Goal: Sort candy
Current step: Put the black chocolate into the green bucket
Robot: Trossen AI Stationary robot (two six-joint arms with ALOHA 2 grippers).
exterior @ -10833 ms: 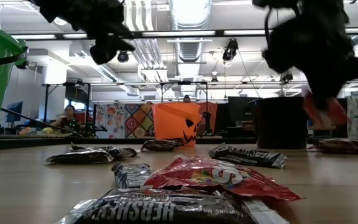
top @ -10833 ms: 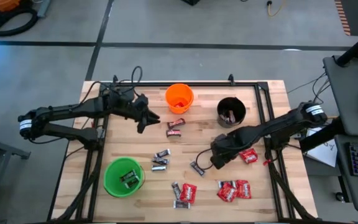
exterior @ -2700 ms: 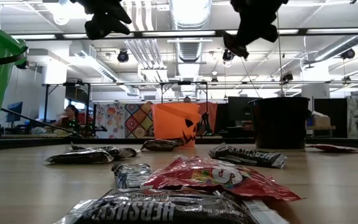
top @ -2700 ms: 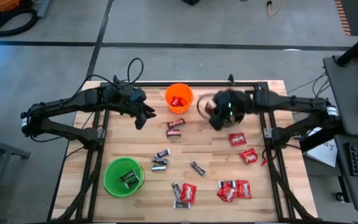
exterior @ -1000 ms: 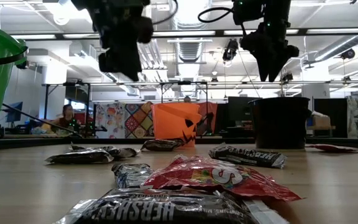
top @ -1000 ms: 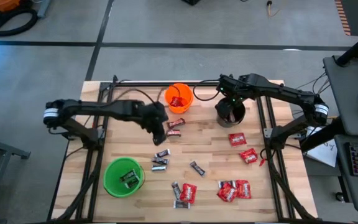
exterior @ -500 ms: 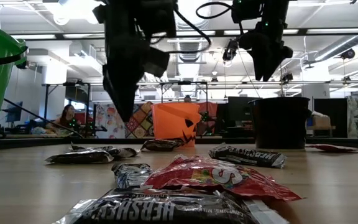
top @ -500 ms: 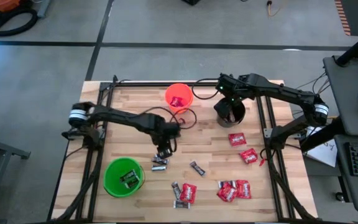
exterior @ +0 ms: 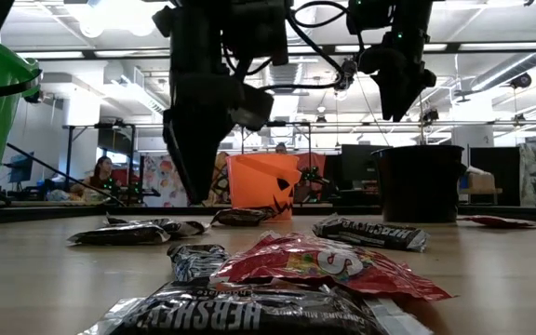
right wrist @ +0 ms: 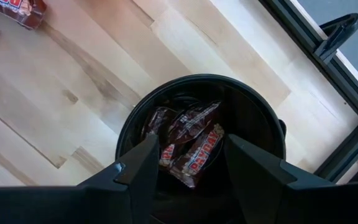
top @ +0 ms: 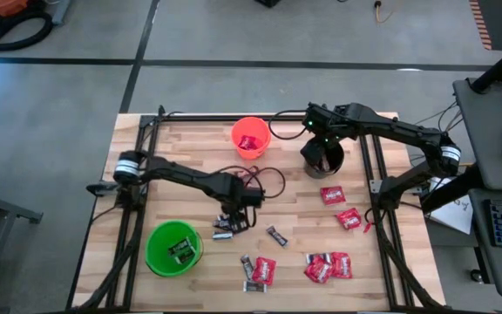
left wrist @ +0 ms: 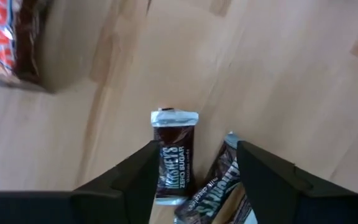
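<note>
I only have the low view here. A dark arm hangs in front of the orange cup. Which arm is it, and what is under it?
Observer: It is the left gripper, open over two dark Hershey's bars near the table's middle.
Operator: And the other arm, above the black cup?
Observer: The right gripper hangs over the black cup, fingers apart, holding nothing.
Operator: Anything in that cup?
Observer: Yes, several reddish-brown bars lie inside.
Operator: And the green cup?
Observer: The green cup holds dark bars too.
</note>
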